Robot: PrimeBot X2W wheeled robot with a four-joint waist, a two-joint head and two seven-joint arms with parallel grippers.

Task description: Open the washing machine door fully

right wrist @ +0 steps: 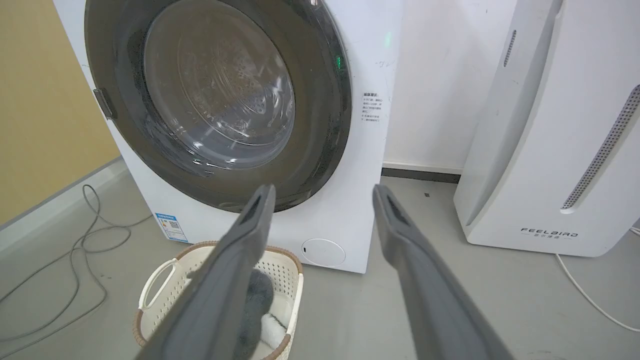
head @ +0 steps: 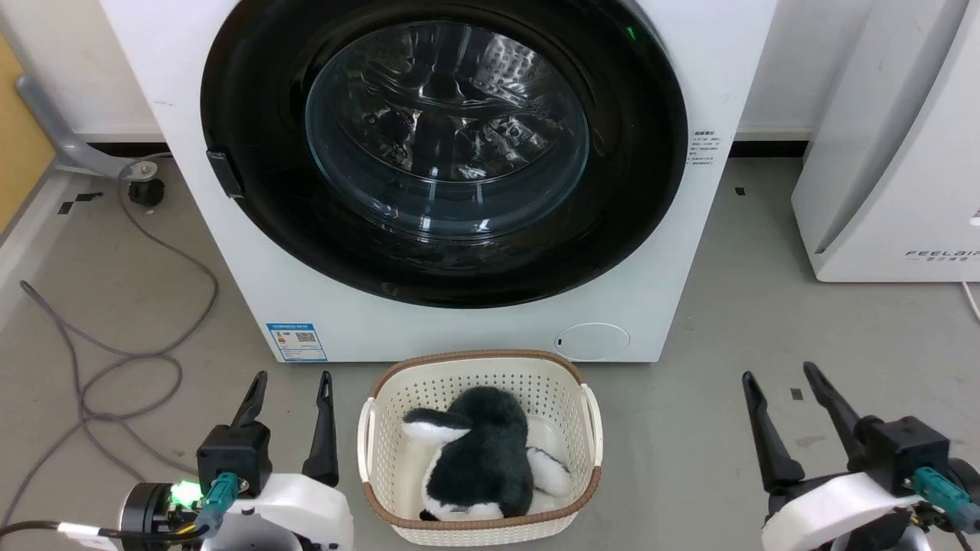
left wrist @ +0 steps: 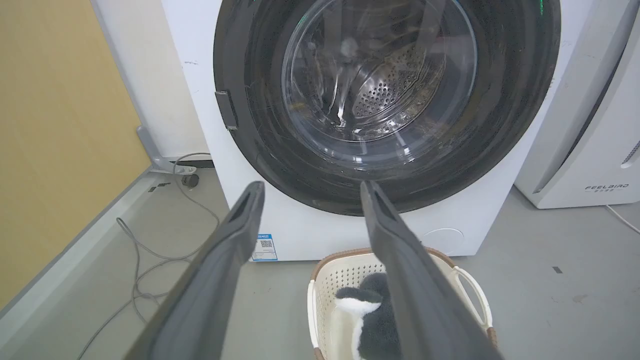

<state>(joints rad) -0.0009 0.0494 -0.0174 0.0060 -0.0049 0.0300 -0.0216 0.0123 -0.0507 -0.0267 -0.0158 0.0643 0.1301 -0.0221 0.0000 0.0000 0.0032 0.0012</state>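
While washing machine door [head: 444,153] sits shut, left fingers [head: 323,428] and right fingers [head: 766,436] both spread wide, empty.

Floor [head: 689,428]: washing machine [head: 429,329], basket [head: 490,383], cable [head: 115,353].

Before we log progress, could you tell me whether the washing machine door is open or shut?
Shut: the washing machine door sits flush against the washing machine, no gap around its black rim.
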